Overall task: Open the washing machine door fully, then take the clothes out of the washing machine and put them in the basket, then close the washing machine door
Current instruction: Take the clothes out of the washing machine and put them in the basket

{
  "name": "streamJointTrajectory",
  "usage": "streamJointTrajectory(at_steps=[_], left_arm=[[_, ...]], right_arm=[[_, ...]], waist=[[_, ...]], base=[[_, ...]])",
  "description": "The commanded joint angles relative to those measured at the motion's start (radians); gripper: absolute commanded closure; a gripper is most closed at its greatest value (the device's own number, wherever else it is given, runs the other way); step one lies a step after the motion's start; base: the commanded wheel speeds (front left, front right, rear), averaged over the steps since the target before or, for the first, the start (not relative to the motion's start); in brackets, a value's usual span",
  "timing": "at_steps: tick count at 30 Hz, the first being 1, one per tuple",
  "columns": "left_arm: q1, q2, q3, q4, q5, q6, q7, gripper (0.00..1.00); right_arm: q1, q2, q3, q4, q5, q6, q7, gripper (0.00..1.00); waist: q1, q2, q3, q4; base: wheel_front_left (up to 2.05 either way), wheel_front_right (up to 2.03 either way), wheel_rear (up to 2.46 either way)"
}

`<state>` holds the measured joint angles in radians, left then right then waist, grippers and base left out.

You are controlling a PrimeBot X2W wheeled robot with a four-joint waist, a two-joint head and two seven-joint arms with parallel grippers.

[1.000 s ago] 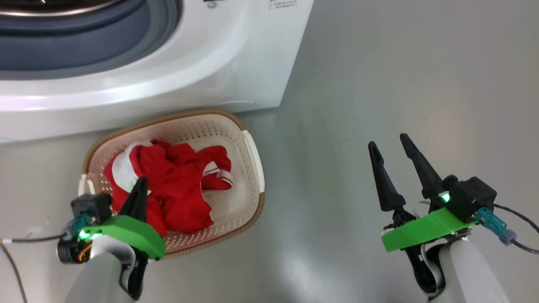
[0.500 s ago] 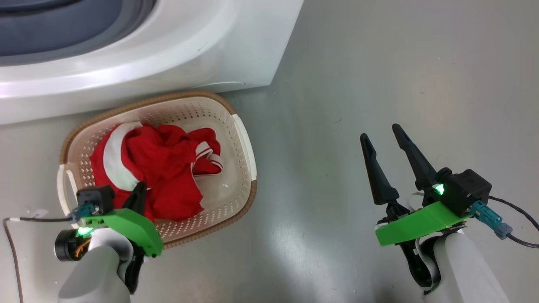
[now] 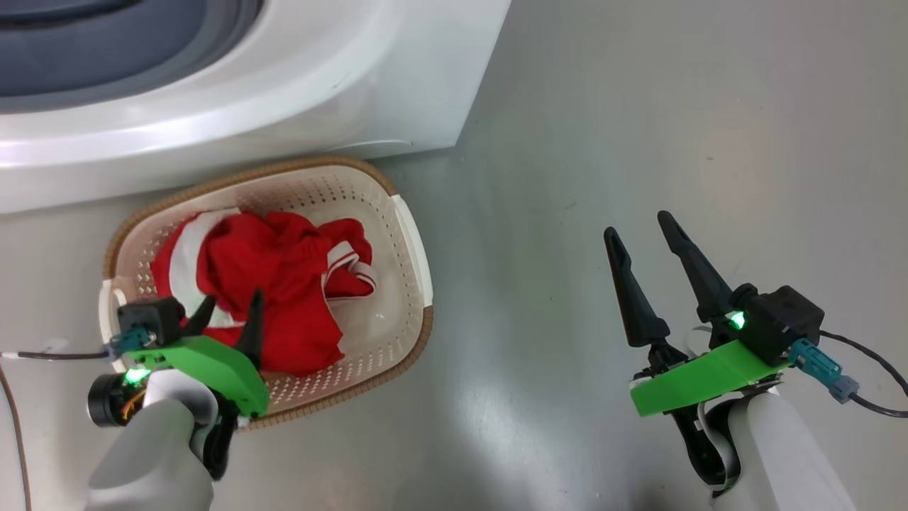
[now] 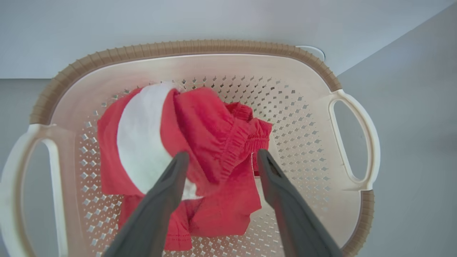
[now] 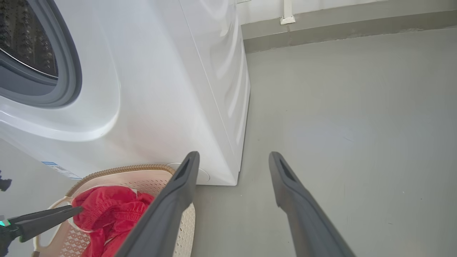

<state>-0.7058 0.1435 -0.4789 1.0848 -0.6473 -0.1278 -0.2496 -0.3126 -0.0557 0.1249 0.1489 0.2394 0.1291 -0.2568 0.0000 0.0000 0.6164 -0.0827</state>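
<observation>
left gripper [image 3: 233, 299]: jaws parted, angled down | right gripper [image 3: 637, 226]: jaws parted, pointing forward

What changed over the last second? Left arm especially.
The left gripper, shut at the clothes before, has opened over the basket. It seems to have let them go, and they lie loose inside. The early shift of the whole picture is the camera moving. The right gripper stayed open over the floor, and the basket stayed beside the washing machine.
</observation>
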Motion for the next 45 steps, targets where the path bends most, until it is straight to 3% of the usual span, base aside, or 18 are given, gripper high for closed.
streamJointTrajectory(at_steps=[1, 7, 17, 27, 45], left_arm=[[0.019, 0.038, 0.018, -0.021, -0.015, -0.003, -0.012, 0.00], [0.058, 0.049, 0.043, -0.077, -0.033, -0.003, -0.012, 0.00], [0.143, 0.066, 0.151, -0.200, 0.047, -0.003, -0.012, 0.00], [0.302, 0.054, 0.326, -0.429, 0.197, -0.003, -0.012, 0.00], [0.608, 0.012, 0.480, -0.805, 0.313, -0.003, -0.012, 0.00]], right_arm=[[0.008, 0.005, 0.026, -0.014, -0.007, 0.002, -0.005, 0.00], [0.028, 0.005, 0.010, 0.005, -0.013, 0.002, -0.005, 0.00], [0.071, 0.005, -0.009, 0.031, -0.028, 0.002, -0.005, 0.00], [0.125, 0.005, -0.021, 0.049, -0.031, 0.002, -0.005, 0.00], [0.270, -0.038, -0.053, 0.048, 0.002, 0.002, -0.005, 0.00]], waist=[[0.0000, 0.0000, -0.019, 0.005], [0.0000, 0.0000, -0.082, 0.021], [0.0000, 0.0000, -0.196, 0.049], [0.0000, 0.0000, -0.322, 0.069], [0.0000, 0.0000, -0.499, 0.112]], base=[[0.00, 0.00, 0.00], [0.00, 0.00, 0.00], [0.00, 0.00, 0.00], [0.00, 0.00, 0.00], [0.00, 0.00, 0.00]])
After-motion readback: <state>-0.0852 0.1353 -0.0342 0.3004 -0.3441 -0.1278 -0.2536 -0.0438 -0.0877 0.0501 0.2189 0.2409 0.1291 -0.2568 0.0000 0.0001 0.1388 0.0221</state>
